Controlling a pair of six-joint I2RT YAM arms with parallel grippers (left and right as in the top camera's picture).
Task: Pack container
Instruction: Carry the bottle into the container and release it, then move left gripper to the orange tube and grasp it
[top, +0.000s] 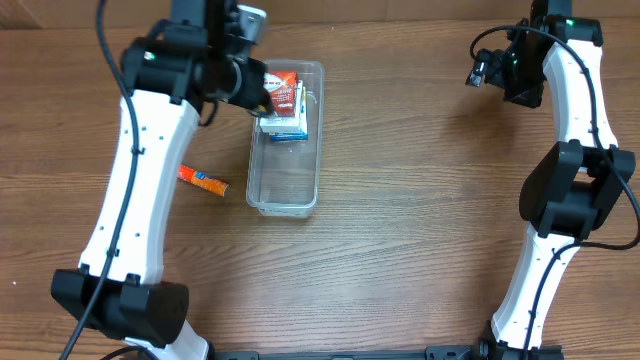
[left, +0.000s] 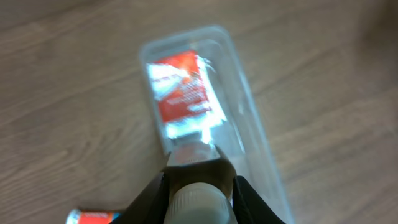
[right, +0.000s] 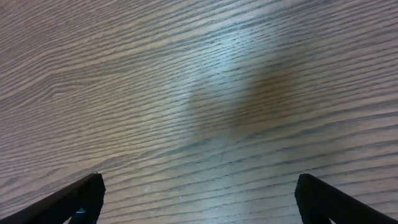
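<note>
My left fingers (left: 149, 202) clamp a white-capped bottle (left: 199, 204) over the container (left: 247, 109) — my right fingers (right: 84, 194) stand wide apart, empty, above the counter (right: 199, 93).

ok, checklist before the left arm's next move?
1. Left gripper shut on white bottle: ok.
2. Gripper over container's far end: ok.
3. Red box and blue box fill that end; near half bare: ok.
4. Clearance of bottle above boxes: cannot tell.
5. Orange tube outside on the table: not ok.
6. Right gripper open, off over bare table: ok.
</note>
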